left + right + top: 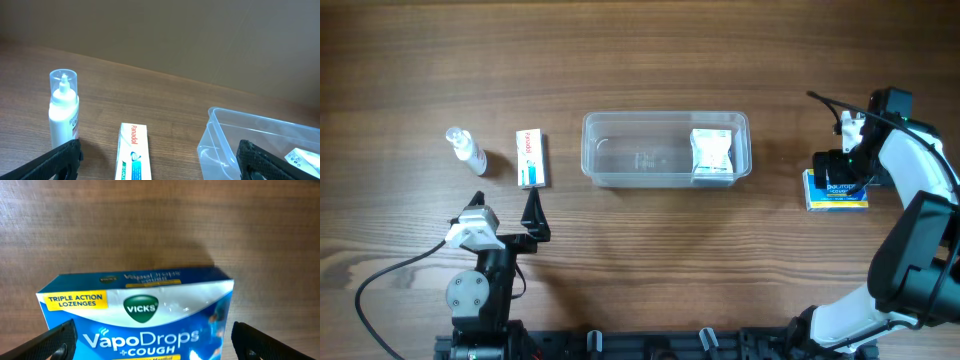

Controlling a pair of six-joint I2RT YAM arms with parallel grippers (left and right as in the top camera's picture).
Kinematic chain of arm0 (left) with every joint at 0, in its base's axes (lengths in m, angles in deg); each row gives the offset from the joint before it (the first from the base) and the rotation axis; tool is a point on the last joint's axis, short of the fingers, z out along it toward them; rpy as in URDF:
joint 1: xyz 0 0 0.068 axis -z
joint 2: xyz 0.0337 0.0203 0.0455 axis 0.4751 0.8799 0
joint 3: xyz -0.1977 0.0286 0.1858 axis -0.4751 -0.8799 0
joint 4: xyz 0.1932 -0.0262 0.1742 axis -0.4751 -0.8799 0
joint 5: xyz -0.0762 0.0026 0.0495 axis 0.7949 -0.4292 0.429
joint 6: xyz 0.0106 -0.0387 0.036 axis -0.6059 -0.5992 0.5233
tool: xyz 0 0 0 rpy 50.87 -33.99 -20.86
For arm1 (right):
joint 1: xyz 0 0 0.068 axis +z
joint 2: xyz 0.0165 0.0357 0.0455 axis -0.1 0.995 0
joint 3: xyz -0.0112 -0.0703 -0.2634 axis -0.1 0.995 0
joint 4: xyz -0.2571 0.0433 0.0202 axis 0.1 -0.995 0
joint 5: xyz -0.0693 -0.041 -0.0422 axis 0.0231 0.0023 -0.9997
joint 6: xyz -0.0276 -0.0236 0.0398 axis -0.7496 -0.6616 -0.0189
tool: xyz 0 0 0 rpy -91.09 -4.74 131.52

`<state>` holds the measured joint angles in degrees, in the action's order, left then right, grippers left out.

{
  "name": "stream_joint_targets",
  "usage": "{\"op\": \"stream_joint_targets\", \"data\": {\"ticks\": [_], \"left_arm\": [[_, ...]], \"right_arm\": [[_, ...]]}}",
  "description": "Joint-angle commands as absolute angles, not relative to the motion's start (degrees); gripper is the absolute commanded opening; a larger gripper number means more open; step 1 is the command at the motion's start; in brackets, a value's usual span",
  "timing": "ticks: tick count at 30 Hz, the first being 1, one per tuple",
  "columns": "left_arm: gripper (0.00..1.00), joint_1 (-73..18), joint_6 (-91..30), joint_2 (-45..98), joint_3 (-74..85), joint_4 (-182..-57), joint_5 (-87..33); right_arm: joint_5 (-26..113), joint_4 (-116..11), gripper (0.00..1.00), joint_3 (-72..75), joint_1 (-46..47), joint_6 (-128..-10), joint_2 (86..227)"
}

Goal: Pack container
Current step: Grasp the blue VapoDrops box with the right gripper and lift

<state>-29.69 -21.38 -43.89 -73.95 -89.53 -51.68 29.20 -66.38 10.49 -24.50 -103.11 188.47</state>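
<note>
The clear plastic container (610, 160) sits at the table's middle with a white packet (712, 154) in its right end; it also shows in the left wrist view (220, 135). A white Panadol box (530, 158) and a small white bottle with a clear cap (466, 149) lie to its left, both seen from the left wrist too: box (133, 152), bottle (63, 115). My left gripper (507, 208) is open and empty just near of the box. My right gripper (840, 170) is open, its fingers just over a blue Vicks VapoDrops box (135, 315) on the table at the right.
Wooden table (650, 270) all round. A black cable (390, 275) trails from the left arm at the near left. The arm bases stand along the near edge.
</note>
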Motion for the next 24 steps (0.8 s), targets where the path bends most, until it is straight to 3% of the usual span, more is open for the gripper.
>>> {"op": "stream_joint_targets", "data": {"ticks": [1, 9, 11, 15, 17, 20, 24], "left_arm": [[1.00, -30.1, -21.7, -44.3, -74.3, -89.6, -51.2], [1.00, -30.1, -21.7, -44.3, -74.3, -89.6, -51.2], [1.00, -30.1, -21.7, -44.3, -74.3, -89.6, -51.2], [1.00, -30.1, -21.7, -44.3, -74.3, -89.6, -51.2], [1.00, -30.1, -21.7, -44.3, -74.3, -89.6, -51.2], [1.00, -30.1, -21.7, -44.3, -74.3, -89.6, -51.2], [1.00, -30.1, -21.7, -44.3, -74.3, -89.6, -51.2]], "right_arm": [[27.2, -68.4, 1.00, 8.7, -24.6, -101.8, 189.7], [29.7, -69.6, 1.00, 6.5, -24.6, -95.6, 189.7], [29.8, -71.4, 1.00, 3.6, -24.6, -87.6, 189.7], [38.5, -76.1, 1.00, -4.9, -24.6, -58.0, 189.7], [52.4, -76.1, 1.00, -5.3, -24.6, -59.0, 189.7], [47.8, -77.0, 1.00, -5.3, -24.6, -53.9, 189.7], [34.6, -89.0, 1.00, -5.3, -24.6, -20.1, 189.7]]}}
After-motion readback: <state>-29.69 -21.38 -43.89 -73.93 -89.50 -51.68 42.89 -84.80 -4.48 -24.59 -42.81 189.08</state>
